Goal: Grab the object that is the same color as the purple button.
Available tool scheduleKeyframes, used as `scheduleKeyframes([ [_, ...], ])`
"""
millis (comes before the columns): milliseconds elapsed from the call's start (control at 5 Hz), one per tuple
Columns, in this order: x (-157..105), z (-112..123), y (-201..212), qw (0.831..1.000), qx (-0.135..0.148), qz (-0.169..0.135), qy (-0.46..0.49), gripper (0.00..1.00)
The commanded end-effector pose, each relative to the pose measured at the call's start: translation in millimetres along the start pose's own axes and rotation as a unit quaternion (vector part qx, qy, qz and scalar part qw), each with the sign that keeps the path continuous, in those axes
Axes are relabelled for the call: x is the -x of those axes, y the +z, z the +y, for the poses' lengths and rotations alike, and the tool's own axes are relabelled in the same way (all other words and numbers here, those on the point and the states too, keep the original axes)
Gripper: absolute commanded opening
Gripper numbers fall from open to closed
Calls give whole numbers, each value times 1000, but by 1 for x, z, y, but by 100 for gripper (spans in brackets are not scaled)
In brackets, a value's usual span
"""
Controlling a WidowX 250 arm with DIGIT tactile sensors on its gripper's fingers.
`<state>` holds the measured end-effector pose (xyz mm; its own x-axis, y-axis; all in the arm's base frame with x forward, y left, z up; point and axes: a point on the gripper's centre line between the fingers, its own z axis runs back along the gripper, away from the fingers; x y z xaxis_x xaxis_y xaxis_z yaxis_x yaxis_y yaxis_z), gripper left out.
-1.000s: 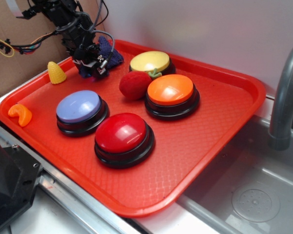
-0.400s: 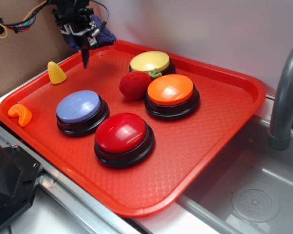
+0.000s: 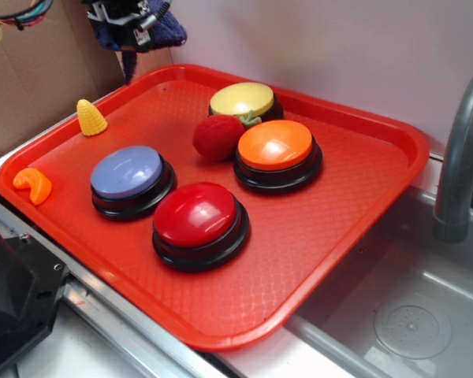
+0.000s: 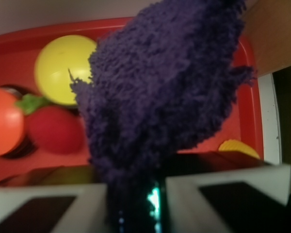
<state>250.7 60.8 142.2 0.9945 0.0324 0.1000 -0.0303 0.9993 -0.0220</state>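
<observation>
Dark navy-purple knitted cloth [image 4: 155, 97] is clamped between the two pale fingers [image 4: 223, 187] of the black gripper [image 3: 130, 17], and is held above the far left corner of the red plastic tray [image 3: 315, 236]. The lavender dome button [image 3: 128, 174] is seen below on the tray. No legible writing is seen.

Red tray [image 3: 339, 236] carries purple button [image 3: 128, 172], red button [image 3: 195, 214], orange button [image 3: 275, 146], yellow button [image 3: 242, 99], strawberry toy [image 3: 217, 138], corn toy [image 3: 91, 117], orange wedge [image 3: 33, 185].
</observation>
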Motion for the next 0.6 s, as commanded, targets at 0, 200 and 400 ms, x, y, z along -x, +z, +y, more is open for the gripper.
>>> scheduleKeyframes([
  [0, 19, -29, 27, 1000, 2, -2, -28, 0],
  [200, 28, -39, 27, 1000, 3, -2, -29, 0],
  [400, 32, -41, 23, 1000, 4, -2, 4, 0],
])
